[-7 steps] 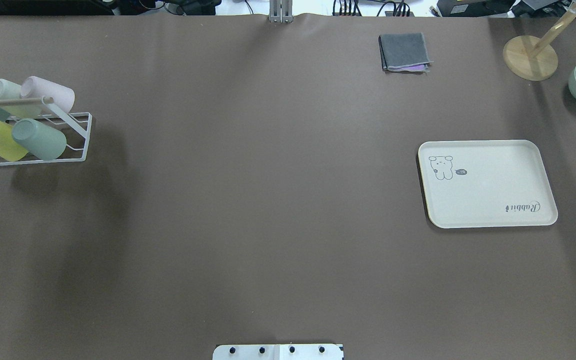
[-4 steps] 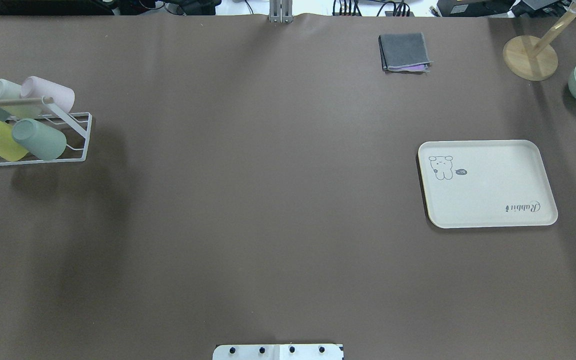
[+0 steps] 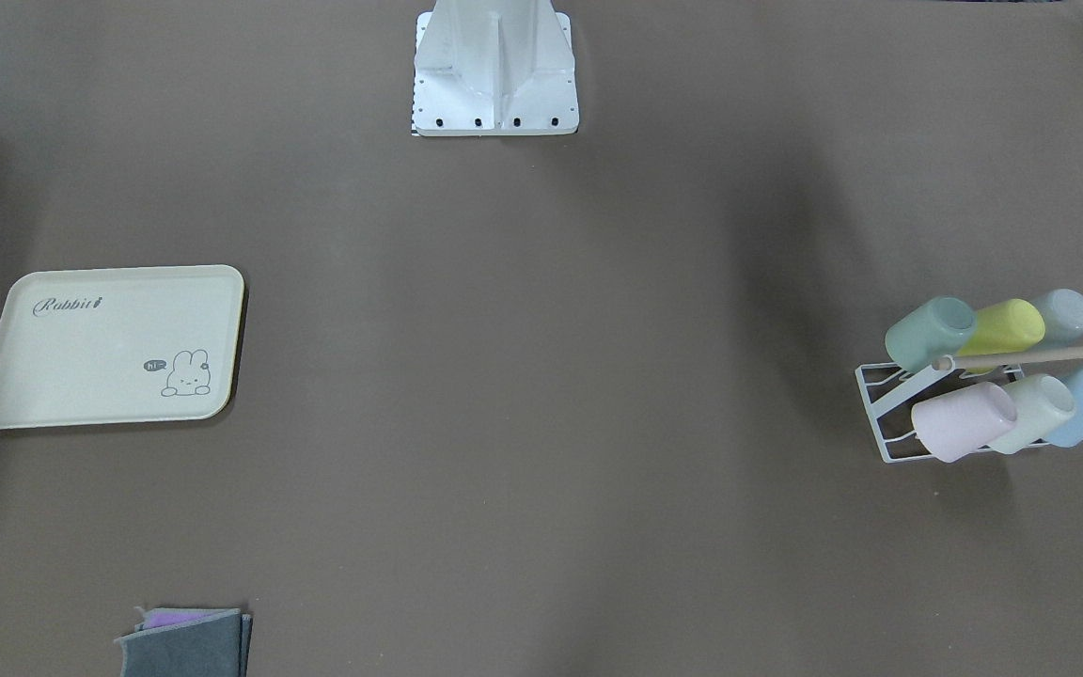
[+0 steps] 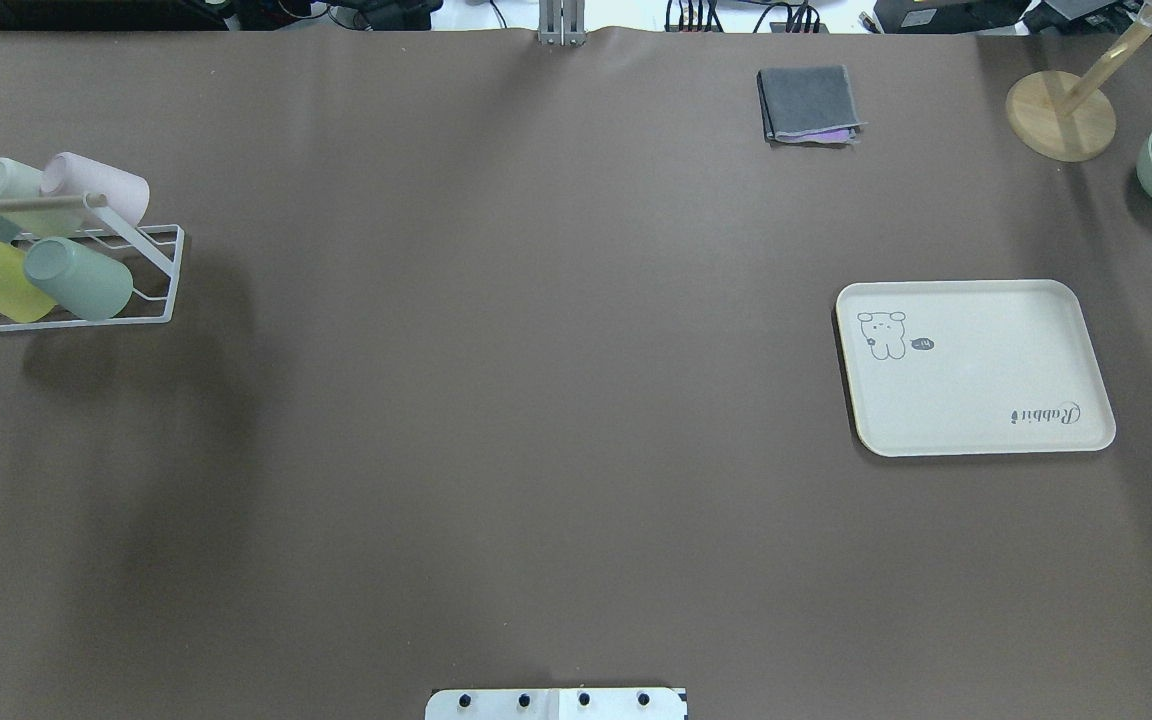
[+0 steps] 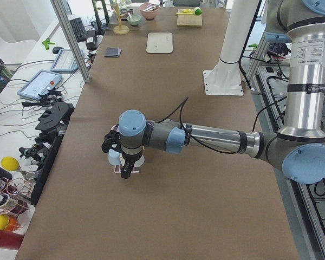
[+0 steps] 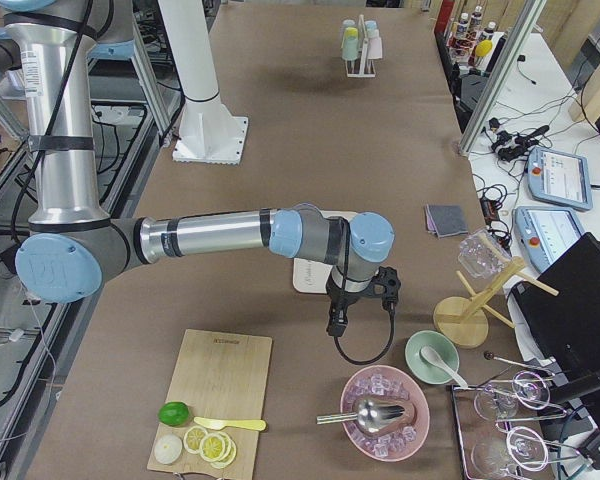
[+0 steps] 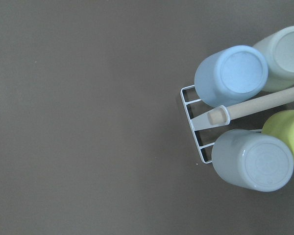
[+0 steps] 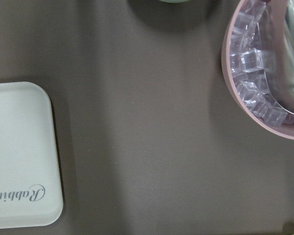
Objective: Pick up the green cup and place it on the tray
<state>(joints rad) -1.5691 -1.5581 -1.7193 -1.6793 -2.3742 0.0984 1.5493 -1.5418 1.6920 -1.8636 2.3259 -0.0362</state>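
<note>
Green cup sits on the rack, well apart from the tray: pickup and placing both remain. Left fingers and right fingers: spread wide.

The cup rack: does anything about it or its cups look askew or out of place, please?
Nothing stands out. The green cup and the five other cups sit tilted in two even rows on the wire rack, and the tray lies flat and bare.
</note>
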